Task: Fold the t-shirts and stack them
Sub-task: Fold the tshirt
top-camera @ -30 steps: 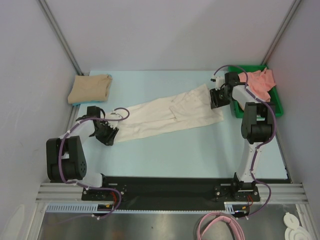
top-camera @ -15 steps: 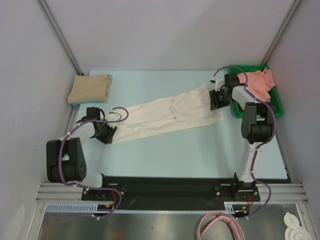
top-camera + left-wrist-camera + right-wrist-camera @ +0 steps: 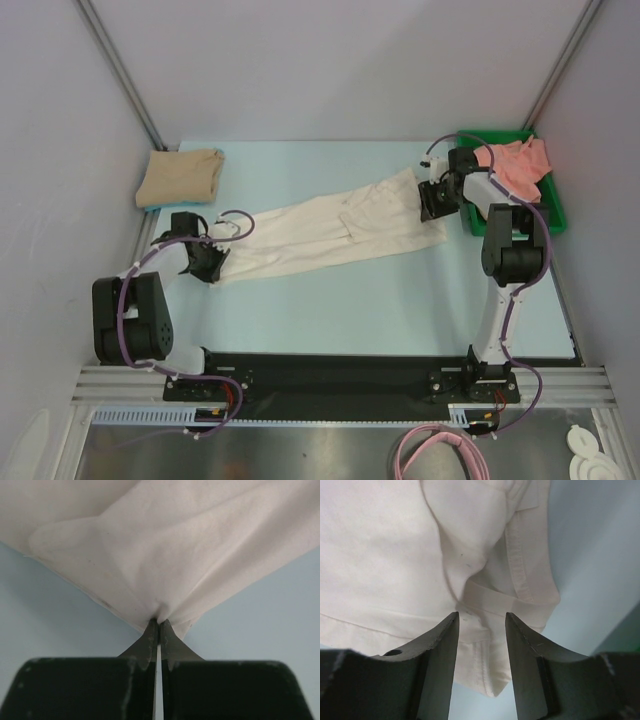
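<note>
The cream-white t-shirt (image 3: 330,230) lies stretched in a long diagonal band across the table. My left gripper (image 3: 207,264) is shut on its near-left corner, and the left wrist view shows the fabric (image 3: 150,545) pinched at the fingertips of that gripper (image 3: 158,622). My right gripper (image 3: 432,200) is open at the shirt's far-right end, and in the right wrist view this gripper (image 3: 481,617) has its jaws apart either side of a hemmed fold (image 3: 485,600). The tan-beige t-shirt (image 3: 182,177) lies folded at the back left. The salmon-pink t-shirt (image 3: 520,165) lies crumpled in the tray.
The green plastic tray (image 3: 552,215) stands at the back right, just beside my right arm. Grey walls enclose the light-blue table (image 3: 380,300) on three sides. A black rail runs along the near edge.
My left gripper has barely moved and has just shut on the shirt corner. The right arm has hardly moved.
</note>
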### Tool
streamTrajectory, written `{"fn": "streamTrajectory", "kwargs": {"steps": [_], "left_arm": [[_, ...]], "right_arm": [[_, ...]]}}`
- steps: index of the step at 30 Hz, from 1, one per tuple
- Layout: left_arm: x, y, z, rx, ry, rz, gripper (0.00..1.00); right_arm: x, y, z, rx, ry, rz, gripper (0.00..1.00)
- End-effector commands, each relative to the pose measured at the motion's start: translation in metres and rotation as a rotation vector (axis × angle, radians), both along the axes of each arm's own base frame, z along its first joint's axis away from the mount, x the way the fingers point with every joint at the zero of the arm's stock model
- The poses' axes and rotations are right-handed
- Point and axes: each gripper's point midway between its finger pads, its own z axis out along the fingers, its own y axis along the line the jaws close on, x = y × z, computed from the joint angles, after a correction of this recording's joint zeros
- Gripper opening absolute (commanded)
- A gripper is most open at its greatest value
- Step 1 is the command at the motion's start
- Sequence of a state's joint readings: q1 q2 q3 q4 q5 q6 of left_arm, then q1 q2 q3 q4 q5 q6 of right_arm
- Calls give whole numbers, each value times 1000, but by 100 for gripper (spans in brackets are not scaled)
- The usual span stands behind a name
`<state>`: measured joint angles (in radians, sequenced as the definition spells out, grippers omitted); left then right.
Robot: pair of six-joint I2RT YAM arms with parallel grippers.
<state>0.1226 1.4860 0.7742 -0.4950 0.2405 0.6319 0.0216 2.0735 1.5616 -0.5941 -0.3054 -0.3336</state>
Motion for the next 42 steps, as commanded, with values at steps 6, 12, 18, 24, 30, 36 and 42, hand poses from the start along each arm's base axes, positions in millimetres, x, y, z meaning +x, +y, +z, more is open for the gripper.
{"fn": "streamTrajectory", "kwargs": {"steps": [6, 12, 18, 24, 30, 36, 42], "left_arm": [[-38, -9, -7, -36, 75, -15, 0], [-55, -10, -10, -32, 96, -25, 0], [-69, -14, -6, -39, 109, -64, 0], [-71, -16, 7, -40, 82, -73, 0], [-74, -21, 20, -51, 55, -89, 0], [-83, -22, 23, -45, 70, -102, 0], [-96, -25, 25, -51, 108, -118, 0]], "right_arm": [[24, 6, -6, -39, -12, 20, 48], [45, 12, -14, -22, 24, -3, 48], [57, 15, -21, -40, 80, -5, 46], [55, 10, -46, -214, 109, 30, 26], [67, 13, -49, -287, 56, 55, 0], [98, 21, -43, -291, -28, 55, 0], [131, 20, -41, -332, -108, 45, 0]]}}
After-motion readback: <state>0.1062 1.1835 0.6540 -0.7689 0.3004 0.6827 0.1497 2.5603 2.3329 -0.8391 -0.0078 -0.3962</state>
